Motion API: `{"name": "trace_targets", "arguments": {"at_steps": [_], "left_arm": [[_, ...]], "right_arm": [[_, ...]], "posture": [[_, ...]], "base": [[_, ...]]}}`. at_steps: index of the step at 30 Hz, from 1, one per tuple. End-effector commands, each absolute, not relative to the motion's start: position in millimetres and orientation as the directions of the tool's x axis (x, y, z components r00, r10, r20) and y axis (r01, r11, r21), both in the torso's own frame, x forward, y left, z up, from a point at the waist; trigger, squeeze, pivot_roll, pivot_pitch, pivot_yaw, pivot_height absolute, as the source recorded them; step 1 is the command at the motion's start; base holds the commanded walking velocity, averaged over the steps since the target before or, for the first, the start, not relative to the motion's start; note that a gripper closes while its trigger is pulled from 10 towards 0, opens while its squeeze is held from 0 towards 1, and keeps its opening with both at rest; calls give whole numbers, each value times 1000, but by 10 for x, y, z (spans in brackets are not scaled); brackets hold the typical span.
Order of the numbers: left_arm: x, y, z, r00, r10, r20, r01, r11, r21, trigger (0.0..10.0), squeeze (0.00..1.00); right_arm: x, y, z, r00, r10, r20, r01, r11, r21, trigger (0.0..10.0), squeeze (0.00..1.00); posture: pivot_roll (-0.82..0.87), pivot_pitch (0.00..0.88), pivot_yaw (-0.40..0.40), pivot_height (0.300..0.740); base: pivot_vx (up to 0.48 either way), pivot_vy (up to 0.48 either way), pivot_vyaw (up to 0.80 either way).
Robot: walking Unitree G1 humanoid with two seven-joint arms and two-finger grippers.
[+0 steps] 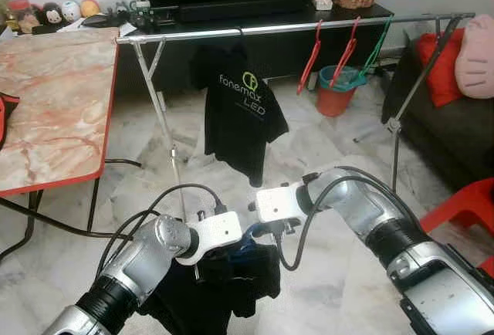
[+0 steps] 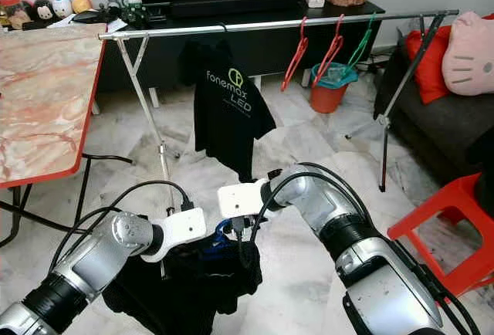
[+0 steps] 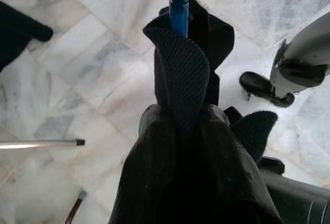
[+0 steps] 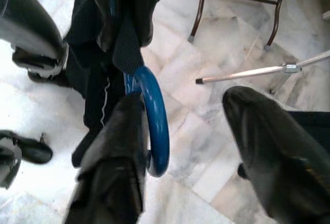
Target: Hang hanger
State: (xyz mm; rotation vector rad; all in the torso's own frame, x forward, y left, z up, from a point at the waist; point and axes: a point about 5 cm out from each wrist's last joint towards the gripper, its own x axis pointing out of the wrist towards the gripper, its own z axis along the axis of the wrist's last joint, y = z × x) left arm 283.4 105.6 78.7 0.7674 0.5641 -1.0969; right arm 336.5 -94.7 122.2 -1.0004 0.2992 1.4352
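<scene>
Hanger (image 4: 154, 126) — blue plastic, carrying a black garment (image 2: 201, 281) — sits low in front of the robot, well below and on the near side of the clothes rail (image 1: 293, 28). Landmark = rail: silver bar running across the room w/ a black printed tee (image 1: 243, 115) hung near its middle and red + green empty hangers (image 1: 340, 53) toward its right end.

Left gripper (image 3: 180, 146) is clamped tight on the garment's ribbed collar, just under the blue hanger neck; fingers (image 3: 149, 182) closed on cloth, no gap seen. Right gripper (image 4: 191, 141) is spread wide, one finger (image 4: 116, 157) touching the outer curve of the blue hook, other finger well clear — not gripping anything, hook just rests beside that pad.

Key relation: hook points up from the collar, between the two wrists; hanger's long axis hidden in the bunched cloth, can't tell its tilt. Rail lies up and forward from both grippers. Right gripper is nearer the hook, left is nearer the garment body.

Judgement: load needs lifting well up and forward so the hook clears the bar, then lowering onto it. Free stretch of rail between tee and red hangers looks like the likely spot. Risk — garment slipping off if the hanger tips while rising.
</scene>
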Motion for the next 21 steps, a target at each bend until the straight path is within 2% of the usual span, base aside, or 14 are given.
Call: {"name": "trace_targets", "arguments": {"at_steps": [1,5,7,8,9,10,11,12,13,14,15,16,20,21], "left_arm": [[2875,1107,779,409,-562,-719,911,297,286,0,0],[2911,1126,776,445,-560,-699,892,343,293,0,0],[2958,1151,772,498,-552,-669,861,407,306,0,0],[2977,1166,767,522,-542,-659,846,429,317,1020,0],[3006,1190,764,559,-526,-641,821,460,339,3255,0],[3031,1208,767,590,-519,-618,798,490,349,7569,0],[3058,1234,765,620,-509,-597,771,535,346,10000,0],[3058,1234,765,620,-509,-597,771,535,346,10000,0],[3088,1276,758,669,-496,-553,725,601,338,10000,0],[3095,1292,757,687,-494,-534,708,621,336,10000,0],[3095,1321,745,710,-485,-511,678,666,310,10000,0],[3096,1373,723,750,-459,-476,627,723,290,10000,0],[3066,1494,658,847,-374,-377,481,842,246,10000,0],[3060,1514,640,862,-355,-363,453,860,233,10000,0]], "right_arm": [[3387,-919,1343,170,705,-689,-901,-171,-398,10000,1000],[3362,-939,1325,144,703,-697,-908,-186,-376,10000,1000],[3353,-952,1330,139,726,-673,-916,-164,-366,10000,1000],[3354,-960,1335,143,735,-663,-918,-152,-367,10000,961],[3361,-975,1345,157,745,-648,-917,-133,-375,10000,616],[3382,-989,1353,184,753,-632,-917,-100,-386,10000,0],[3403,-1001,1361,211,763,-611,-918,-59,-392,10000,0],[3403,-1001,1361,211,763,-611,-918,-59,-392,10000,0],[3436,-1020,1381,272,795,-541,-915,39,-402,10000,0],[3450,-1028,1391,301,810,-503,-910,87,-405,10000,0],[3499,-1058,1399,382,813,-438,-893,204,-400,10000,0],[3565,-1127,1389,506,784,-360,-846,370,-383,10000,0],[3621,-1383,1225,770,596,-226,-637,727,-257,10000,0],[3618,-1427,1183,806,552,-211,-590,777,-219,10000,0]], "posture": [[23,0,-28,740],[24,0,-30,740],[24,0,-30,740],[23,0,-29,740],[23,0,-29,740],[23,0,-29,740],[23,0,-29,740],[23,0,-29,740],[19,0,-33,740],[19,0,-33,740],[22,0,-35,740],[21,0,-35,740],[11,0,-31,740],[11,0,-31,740]], "base": [[0,0,0],[0,0,0],[0,0,0],[0,0,0],[0,0,0],[0,0,0],[0,0,0],[0,0,0],[0,0,0],[0,0,0],[0,0,0],[0,0,0],[0,0,0],[0,0,0]]}}
